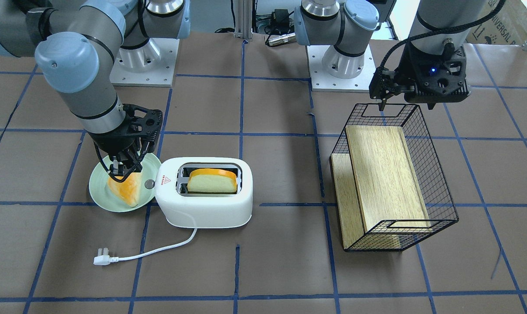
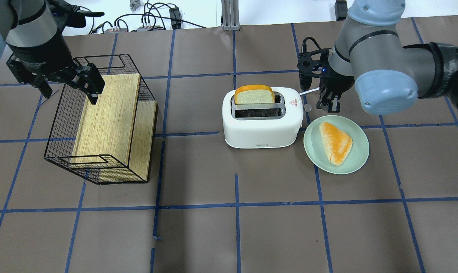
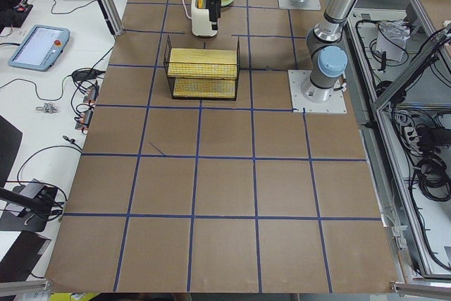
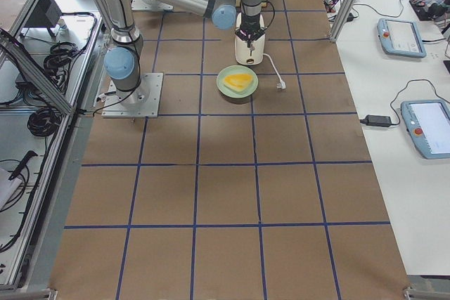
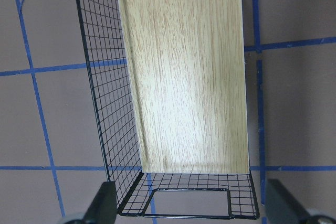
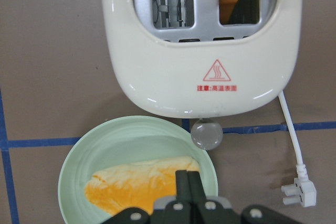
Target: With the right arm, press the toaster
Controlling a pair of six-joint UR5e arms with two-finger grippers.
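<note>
The white toaster [image 1: 204,211] [image 2: 263,131] stands mid-table with a bread slice [image 1: 212,181] in one slot. Its grey end knob [image 1: 149,184] [image 2: 308,107] faces the green plate. My right gripper [image 1: 123,169] [image 2: 329,105] is shut and empty. It hangs beside the toaster's knob end, over the plate's rim. In the right wrist view the shut fingers [image 6: 187,179] sit just short of the knob [image 6: 206,134] and apart from it; the toaster [image 6: 199,72] fills the top. My left gripper [image 1: 406,104] [image 2: 69,93] is open and empty above the basket.
A green plate [image 1: 96,192] [image 2: 361,151] holds a bread piece [image 2: 335,142] beside the toaster. A wire-and-wood basket [image 1: 437,183] [image 2: 62,125] [image 5: 100,103] lies tipped on the left arm's side. The cord and plug [image 1: 102,260] [image 6: 298,192] trail on the table.
</note>
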